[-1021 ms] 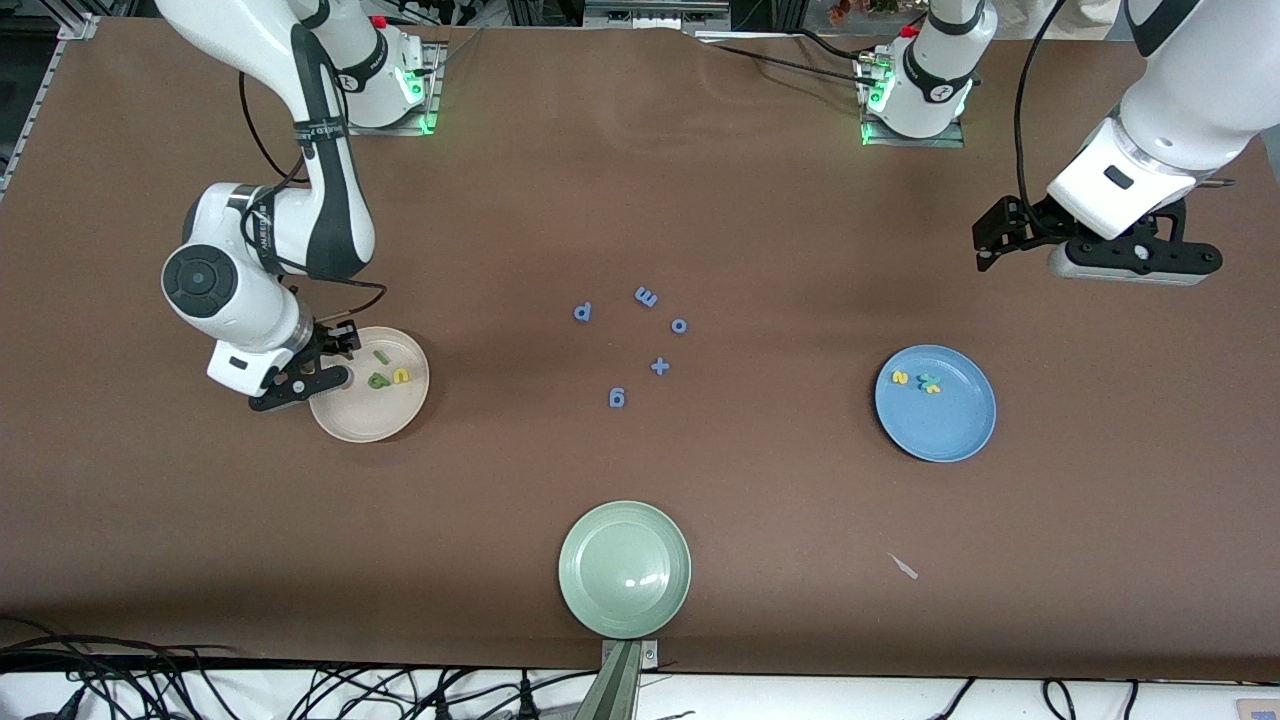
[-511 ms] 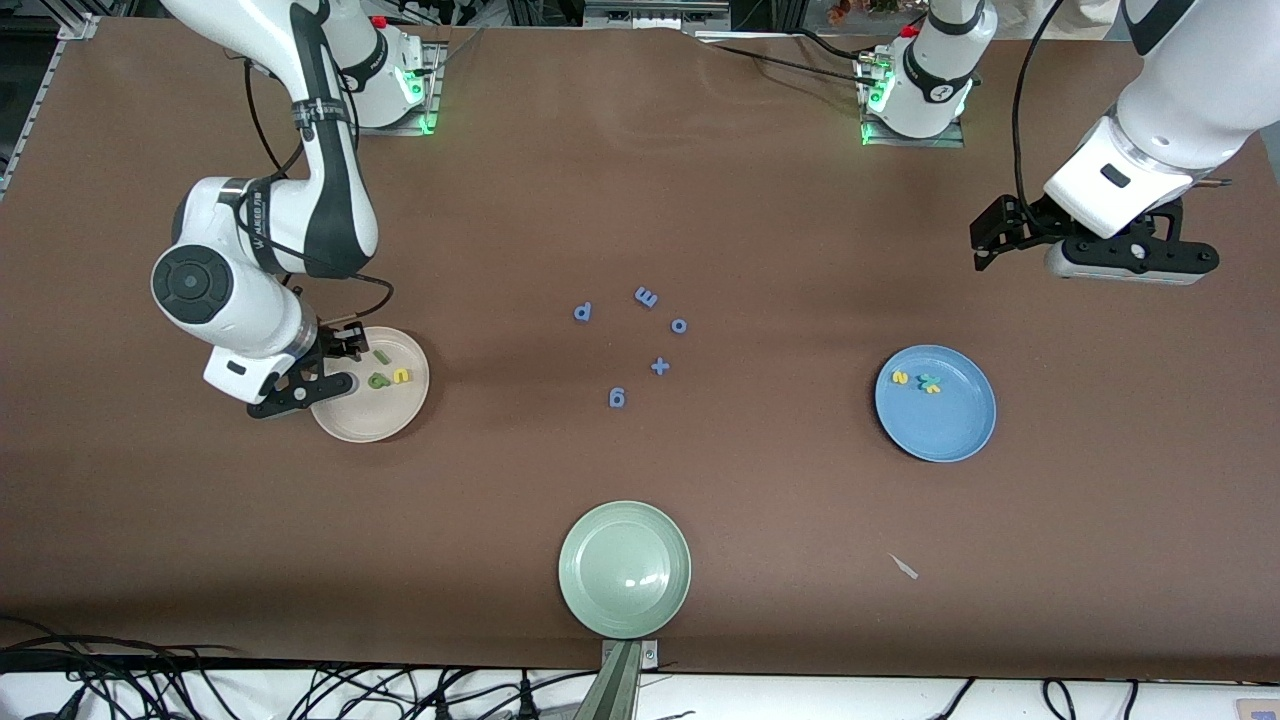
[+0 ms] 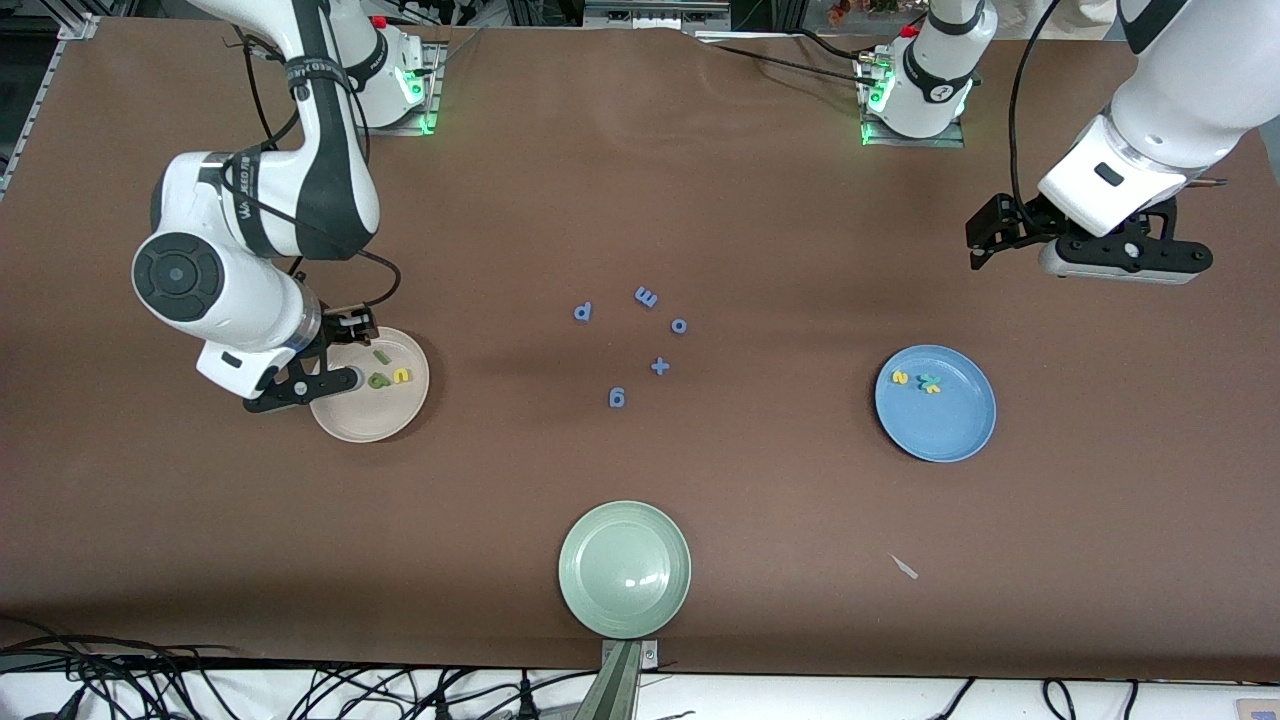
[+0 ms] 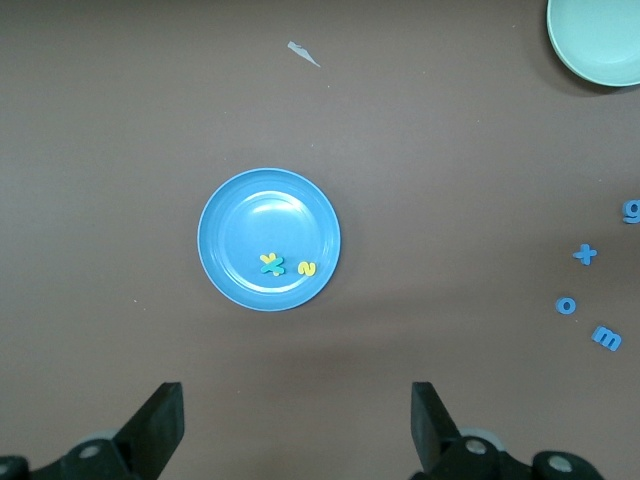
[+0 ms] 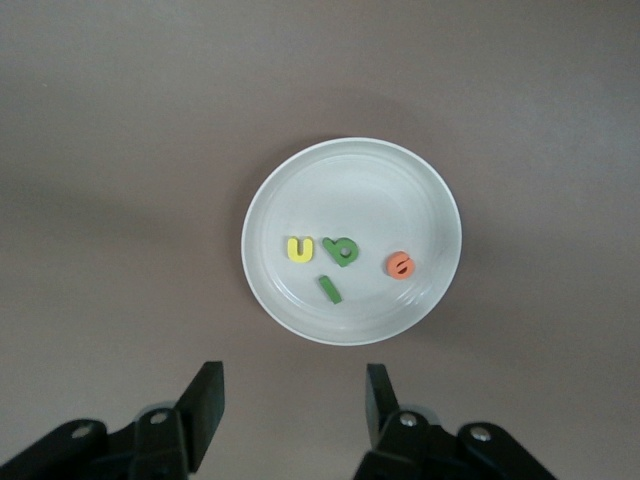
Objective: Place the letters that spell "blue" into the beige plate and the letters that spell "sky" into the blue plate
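Letters sorted: yellow u [image 5: 299, 249], dark green b [image 5: 342, 251], light green l [image 5: 329, 288] and orange e [image 5: 401, 265] lie in the round beige plate [image 5: 420, 190]; s, k, y foam letters [image 4: 284, 265] in the sky-blue plate [image 4: 240, 210]; right gripper [image 5: 290, 398] hangs open and empty over the beige rim; left gripper [image 4: 295, 425] waits open; lift straight up, you needn't regrasp.

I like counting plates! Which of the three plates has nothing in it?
The pale green plate, the one nearest the front camera. The beige plate holds four little letters and the blue plate holds three; the green one is bare inside.
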Motion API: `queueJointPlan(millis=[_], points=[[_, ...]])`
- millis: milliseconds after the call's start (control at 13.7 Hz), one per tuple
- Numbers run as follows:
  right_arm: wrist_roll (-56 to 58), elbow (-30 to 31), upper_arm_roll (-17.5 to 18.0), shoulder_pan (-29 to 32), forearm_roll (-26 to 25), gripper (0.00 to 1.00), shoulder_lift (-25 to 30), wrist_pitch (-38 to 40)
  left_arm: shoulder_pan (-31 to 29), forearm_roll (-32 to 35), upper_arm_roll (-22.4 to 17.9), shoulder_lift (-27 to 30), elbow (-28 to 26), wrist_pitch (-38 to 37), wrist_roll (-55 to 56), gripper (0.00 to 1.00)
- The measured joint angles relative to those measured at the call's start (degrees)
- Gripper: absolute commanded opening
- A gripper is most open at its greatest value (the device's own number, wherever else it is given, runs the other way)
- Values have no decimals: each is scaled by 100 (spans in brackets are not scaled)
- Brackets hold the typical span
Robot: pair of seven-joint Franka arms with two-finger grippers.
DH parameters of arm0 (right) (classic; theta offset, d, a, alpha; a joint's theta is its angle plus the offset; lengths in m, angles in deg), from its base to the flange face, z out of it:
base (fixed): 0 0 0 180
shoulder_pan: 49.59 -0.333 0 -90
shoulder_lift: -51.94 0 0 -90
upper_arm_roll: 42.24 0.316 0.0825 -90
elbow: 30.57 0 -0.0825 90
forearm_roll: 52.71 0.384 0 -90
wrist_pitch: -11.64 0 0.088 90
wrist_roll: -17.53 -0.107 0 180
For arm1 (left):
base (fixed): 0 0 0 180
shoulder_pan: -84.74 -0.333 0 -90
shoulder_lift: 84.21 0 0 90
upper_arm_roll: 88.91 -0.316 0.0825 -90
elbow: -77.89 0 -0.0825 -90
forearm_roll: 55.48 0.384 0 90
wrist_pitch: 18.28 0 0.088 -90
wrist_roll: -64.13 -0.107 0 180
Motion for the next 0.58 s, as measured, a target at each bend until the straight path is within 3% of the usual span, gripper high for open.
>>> queueJointPlan(millis=[146,438,584], points=[[-39,-184,-4,0,0,72,10,243,0,0,5,-1,0,-1,0,100],[-43,-736,-17,0,0,97,23,799,0,0,5,-2,2,-3,0,100],[-43,-1027,-29,1,0,99,34,1117,0,0,5,-2,3,-4,0,100]])
